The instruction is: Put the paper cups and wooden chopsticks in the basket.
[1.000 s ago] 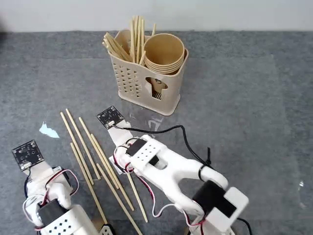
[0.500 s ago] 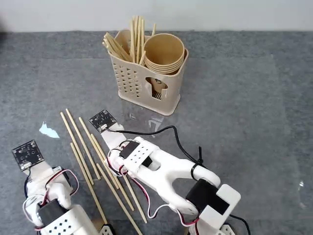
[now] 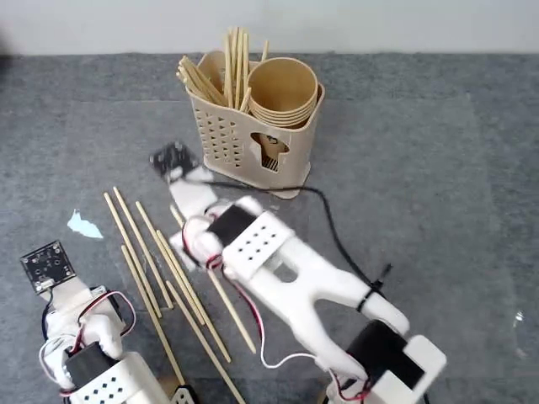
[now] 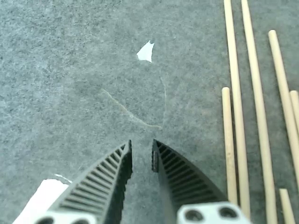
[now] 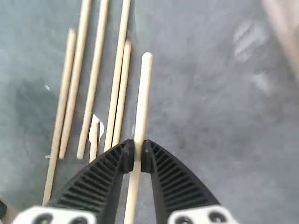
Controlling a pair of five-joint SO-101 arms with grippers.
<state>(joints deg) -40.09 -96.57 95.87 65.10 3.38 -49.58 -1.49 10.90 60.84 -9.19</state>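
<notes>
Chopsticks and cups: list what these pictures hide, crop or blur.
- High view: the right arm covers part of the loose chopsticks; their count is uncertain.
- High view: the basket wall hides the paper cups' lower parts; number unclear.
- Right wrist view: the held chopstick runs between the jaws and off the picture's edge.

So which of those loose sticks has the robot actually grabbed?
The chopstick pinched in the right tool; the other chopsticks lie untouched beside it.

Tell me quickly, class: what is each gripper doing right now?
Left gripper: slightly open, holding nothing.
Right gripper: closed on a chopstick.
</notes>
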